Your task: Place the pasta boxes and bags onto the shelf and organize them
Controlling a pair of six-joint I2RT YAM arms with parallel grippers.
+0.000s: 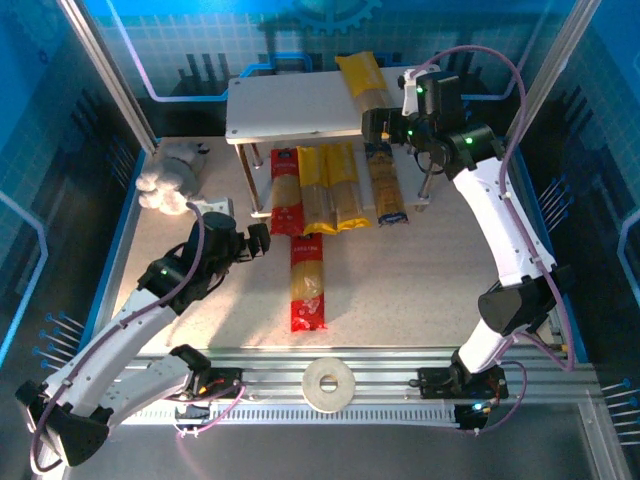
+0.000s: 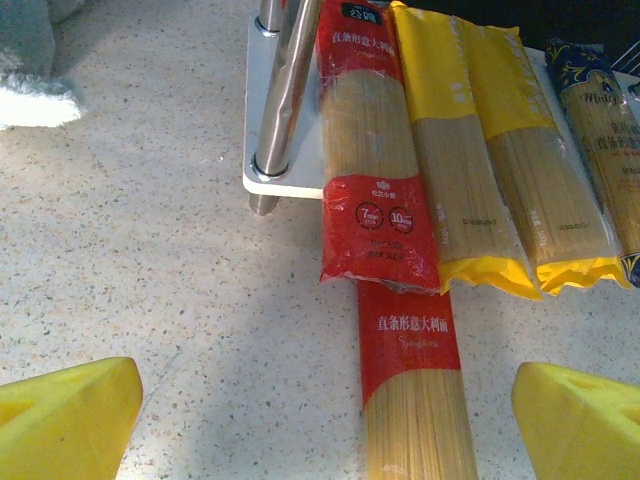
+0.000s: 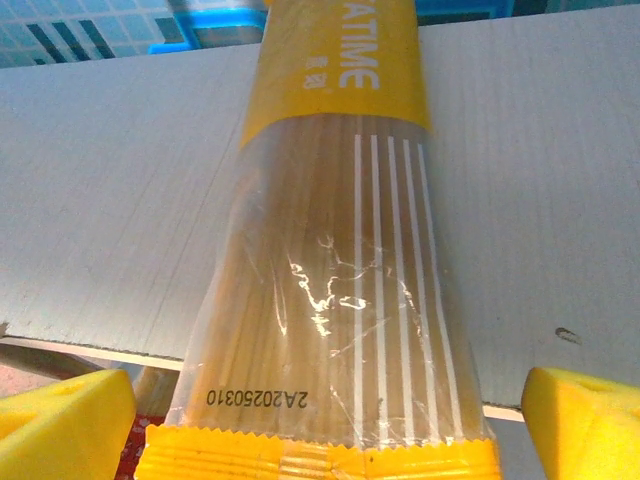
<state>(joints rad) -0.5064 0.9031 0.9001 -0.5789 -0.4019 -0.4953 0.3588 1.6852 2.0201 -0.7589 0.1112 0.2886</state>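
The shelf's white top board carries one yellow pasta pack. My right gripper is at that pack's near end, open. In the right wrist view the yellow pack lies on the board, its sealed end between my spread gripper. On the lower board lie a red pack, two yellow packs and a clear pack with dark blue ends. Another red pack lies on the table, its far end against the lower board. My left gripper hovers open left of it, pointed toward the same red pack.
A white tape roll sits on the rail at the near edge. A grey and white fluffy thing lies at the left, by the shelf. A shiny shelf leg stands at the lower board's corner. Blue walls close in the table.
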